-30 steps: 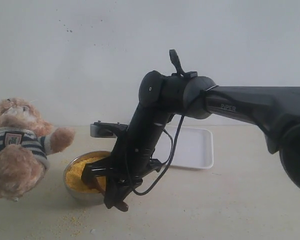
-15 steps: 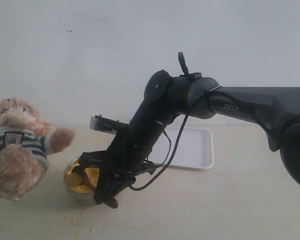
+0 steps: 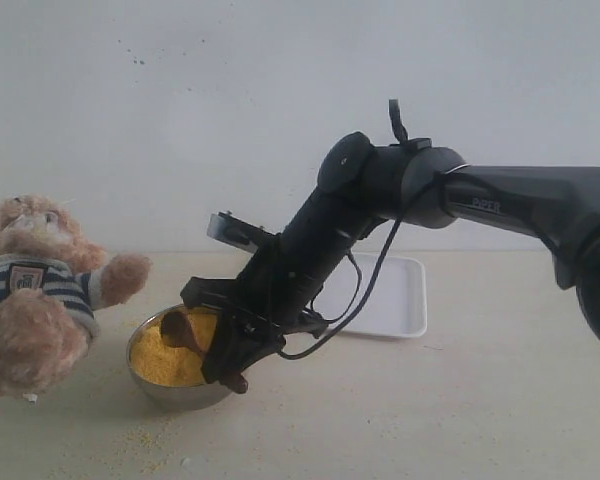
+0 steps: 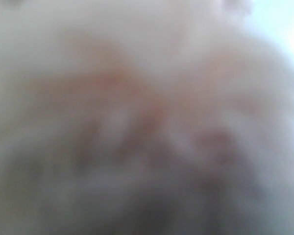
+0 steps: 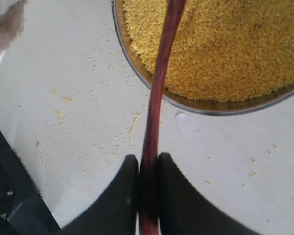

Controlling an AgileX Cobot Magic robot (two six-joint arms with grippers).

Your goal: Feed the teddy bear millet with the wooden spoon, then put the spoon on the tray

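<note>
Leaning left of the right tool is the bear. Nearer, the millet lies under the spoon head. The tool is clamped on the spoon's handle. The tray lies behind, rightward.

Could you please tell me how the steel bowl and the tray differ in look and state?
The bowl is round, deep and shiny steel; the tray is flat, rectangular and white. The bowl holds yellow millet, with the spoon over it; the tray's visible part carries nothing. The bowl sits beside the bear; the tray lies farther back, partly behind the arm. Both rest on the beige table.
</note>
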